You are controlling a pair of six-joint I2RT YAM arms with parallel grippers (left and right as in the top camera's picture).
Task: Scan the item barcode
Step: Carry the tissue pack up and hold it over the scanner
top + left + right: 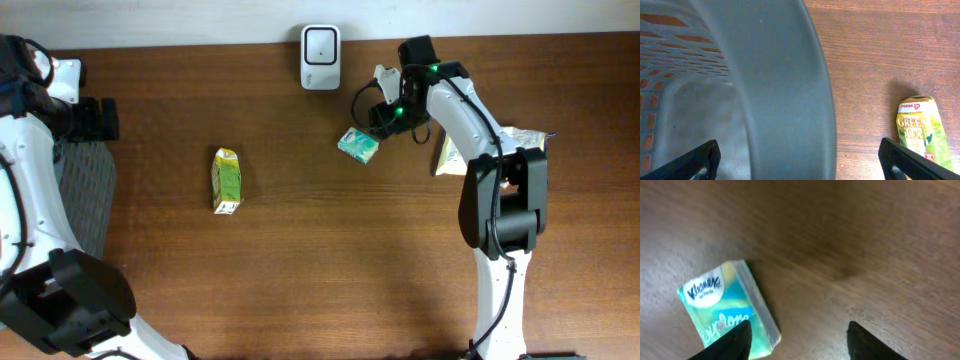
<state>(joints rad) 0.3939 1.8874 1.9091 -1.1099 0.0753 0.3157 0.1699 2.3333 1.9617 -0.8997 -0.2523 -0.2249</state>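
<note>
A teal Kleenex tissue pack (pixel 358 146) lies flat on the wooden table, below and to the right of the white barcode scanner (pixel 320 43) at the back edge. My right gripper (pixel 378 122) hovers just above and to the right of the pack. In the right wrist view it (pixel 797 330) is open with bare table between the fingers, and the pack (pixel 725 307) sits beside the left finger. A green tea carton (pixel 227 180) lies left of centre. My left gripper (pixel 108 118) is open over the grey basket (pixel 790 75), holding nothing.
The grey basket (pixel 88 190) stands at the table's left edge. The green tea carton (pixel 922 130) lies to its right. Several pale packets (pixel 455 155) rest at the right, under and beside the right arm's forearm.
</note>
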